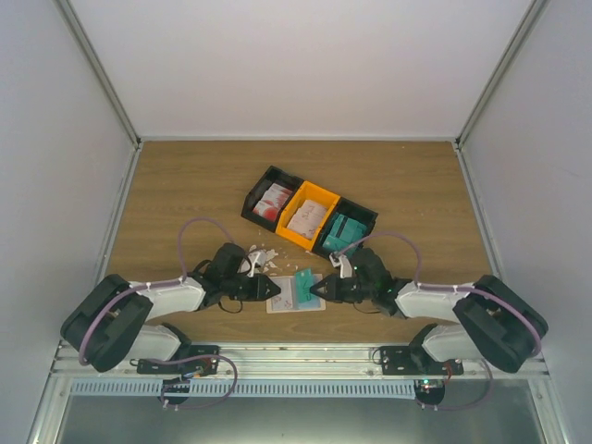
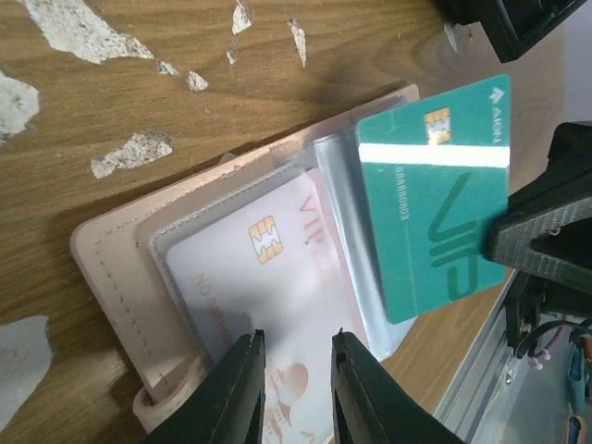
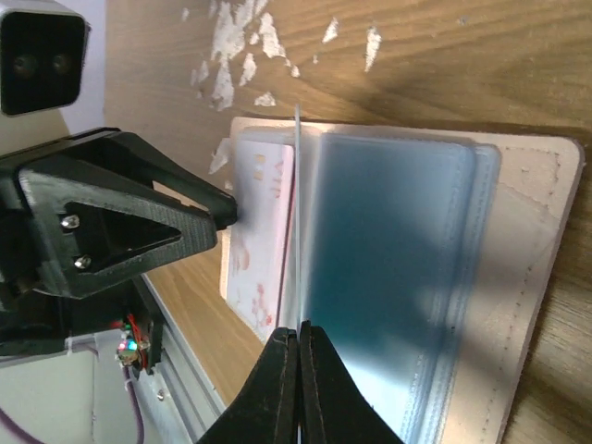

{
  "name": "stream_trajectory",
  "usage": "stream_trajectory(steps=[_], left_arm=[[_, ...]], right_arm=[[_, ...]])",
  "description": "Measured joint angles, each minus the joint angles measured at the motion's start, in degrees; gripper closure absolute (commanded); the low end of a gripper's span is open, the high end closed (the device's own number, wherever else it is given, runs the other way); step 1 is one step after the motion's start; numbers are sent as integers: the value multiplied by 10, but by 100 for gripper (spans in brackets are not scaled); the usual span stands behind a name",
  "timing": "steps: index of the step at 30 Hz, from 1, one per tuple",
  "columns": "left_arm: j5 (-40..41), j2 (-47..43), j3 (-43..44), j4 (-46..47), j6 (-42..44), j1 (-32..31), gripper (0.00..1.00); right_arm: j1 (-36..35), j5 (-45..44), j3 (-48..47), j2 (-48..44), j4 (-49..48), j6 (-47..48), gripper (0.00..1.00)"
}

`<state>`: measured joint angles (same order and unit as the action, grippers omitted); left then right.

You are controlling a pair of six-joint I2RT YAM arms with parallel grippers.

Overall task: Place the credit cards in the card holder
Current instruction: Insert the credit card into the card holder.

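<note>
Wooden table [image 1: 185, 185] is bearing a card-filled three-bin tray [image 1: 250, 199] and the open card holder [image 2: 111, 268], sleeving a white card [image 2: 268, 277]. Right gripper [image 3: 298, 335] is clamping a teal card [image 2: 435, 203] over it, edge-on to its camera; left gripper [image 2: 296, 342] is gaping.

The teal card [image 2: 435, 194] bears large "VIP" lettering, "AION" at one corner, and a row of small digits too fine to read. The white card [image 2: 277, 277] shows faint red "VIP" and "NO".

You are reaching both arms inward, wrists low: your left gripper [image 2: 294, 344] is holding its jaws slightly apart, your right gripper [image 3: 298, 338] is pinching the teal card [image 2: 435, 203].
</note>
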<state>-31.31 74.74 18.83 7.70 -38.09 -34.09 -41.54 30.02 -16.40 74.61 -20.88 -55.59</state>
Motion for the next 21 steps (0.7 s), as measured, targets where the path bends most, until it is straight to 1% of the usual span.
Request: stream_trajectory(steps=[7,12,16,18,21], left_arm=[[-1,29,9,17,0,0,78],[21,28,12,11,1,-1,78],[46,12,12,-13,2,0,78],[50,2,12,-28,3,-1,73],[43,-22,7,-35,4,0,62]], right_arm=[[-9,-4,-13,48,-6,-4,100],[-10,-15,-17,51,0,-7,99],[-11,-28,-26,43,17,-6,100],[-11,-33,-30,36,24,-6,99],[-11,-41,-30,18,30,-6,100]])
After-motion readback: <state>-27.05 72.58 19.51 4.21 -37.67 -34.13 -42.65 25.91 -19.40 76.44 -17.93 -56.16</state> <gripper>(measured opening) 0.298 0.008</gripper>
